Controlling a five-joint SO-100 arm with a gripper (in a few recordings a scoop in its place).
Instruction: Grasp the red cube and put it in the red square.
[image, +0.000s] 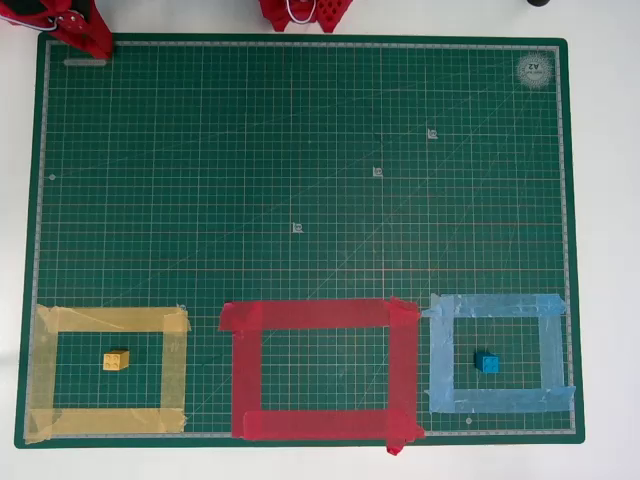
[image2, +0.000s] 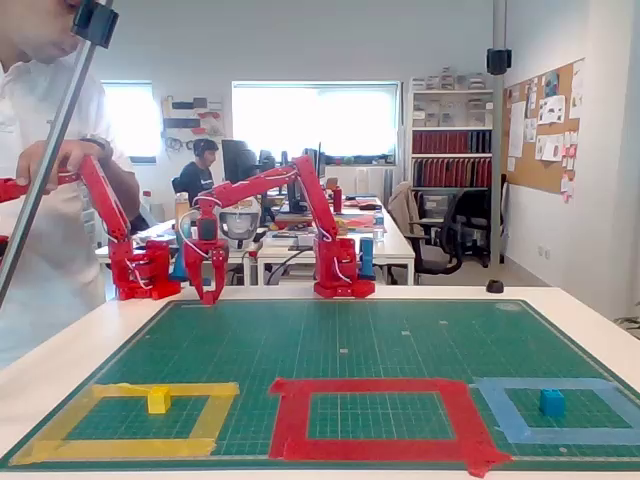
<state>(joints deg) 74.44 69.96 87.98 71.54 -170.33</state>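
The red square, a wide red tape outline, lies at the mat's near edge in the middle, and its inside is bare green mat. The red cube is out of view. My red gripper hangs pointing down over the mat's back left corner, reached from the arm's base at the back middle. In the overhead view the gripper shows at the top left corner of the mat. Its jaws blend with the red arm, but they are nearly closed; I cannot tell whether they hold anything.
A yellow cube sits inside the yellow tape outline on the left. A blue cube sits inside the light blue outline on the right. A person stands at the left edge of the fixed view.
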